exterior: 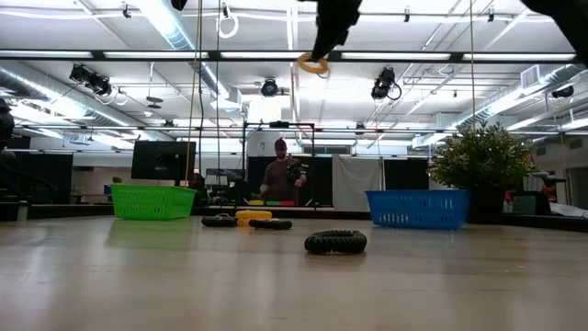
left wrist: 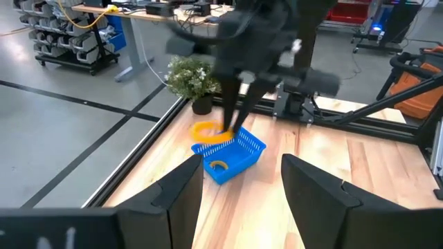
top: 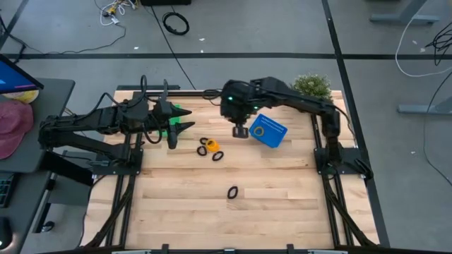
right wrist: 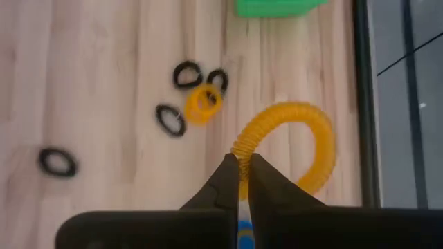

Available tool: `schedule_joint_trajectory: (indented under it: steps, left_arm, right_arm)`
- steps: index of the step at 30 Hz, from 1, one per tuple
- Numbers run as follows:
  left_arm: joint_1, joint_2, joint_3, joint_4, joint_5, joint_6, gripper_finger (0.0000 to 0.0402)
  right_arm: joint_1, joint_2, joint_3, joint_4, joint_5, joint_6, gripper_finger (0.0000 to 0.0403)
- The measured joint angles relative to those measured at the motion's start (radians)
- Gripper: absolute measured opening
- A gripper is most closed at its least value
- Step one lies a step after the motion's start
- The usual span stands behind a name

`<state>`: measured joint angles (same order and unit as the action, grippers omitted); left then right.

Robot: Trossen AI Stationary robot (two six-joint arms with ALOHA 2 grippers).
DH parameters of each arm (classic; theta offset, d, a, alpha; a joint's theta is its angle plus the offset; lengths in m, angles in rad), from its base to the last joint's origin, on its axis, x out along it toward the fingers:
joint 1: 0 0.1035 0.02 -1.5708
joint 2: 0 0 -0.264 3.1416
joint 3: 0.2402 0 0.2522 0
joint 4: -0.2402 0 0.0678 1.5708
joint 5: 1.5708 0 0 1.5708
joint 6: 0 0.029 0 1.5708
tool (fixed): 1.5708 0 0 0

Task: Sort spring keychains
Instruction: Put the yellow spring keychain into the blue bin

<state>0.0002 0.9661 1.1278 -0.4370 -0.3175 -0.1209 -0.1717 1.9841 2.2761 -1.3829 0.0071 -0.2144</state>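
Left of the blue basket (top: 268,132), the right claw (right wrist: 240,173) pinches an orange coil (right wrist: 294,142) by one strand — light, springy, best held across the loop. Left claw (left wrist: 242,187) waits half open. The high and right wrist views show four black coils (right wrist: 192,100) left on the desk (top: 268,204).

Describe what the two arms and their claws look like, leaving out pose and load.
Both arms are dark, nearly black, built of chunky jointed links. The left arm carries loose black cables near its wrist; its claw has two broad, flat, tapering black fingers. The right arm shows a small green light at its wrist; its claw ends in slim pointed black tips.
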Motion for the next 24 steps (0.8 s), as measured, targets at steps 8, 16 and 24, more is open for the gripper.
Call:
schedule_joint_trajectory:
  steps: [8,16,24]
  left_arm:
    - [0.0,0.0,0.0,0.018,-0.004,-0.044,0.0199]
    - [0.0,0.001,0.0,0.018,-0.015,-0.085,0.0199]
    - [0.0,0.002,0.0,0.021,-0.083,-0.103,0.0199]
  right_arm:
    - [0.009,-0.18,-0.146,0.189,-0.206,-0.008,0.0011]
    - [0.053,-0.533,-0.585,0.453,-0.226,0.084,0.001]
    - [0.128,-0.891,-0.92,0.615,-0.147,0.198,0.001]
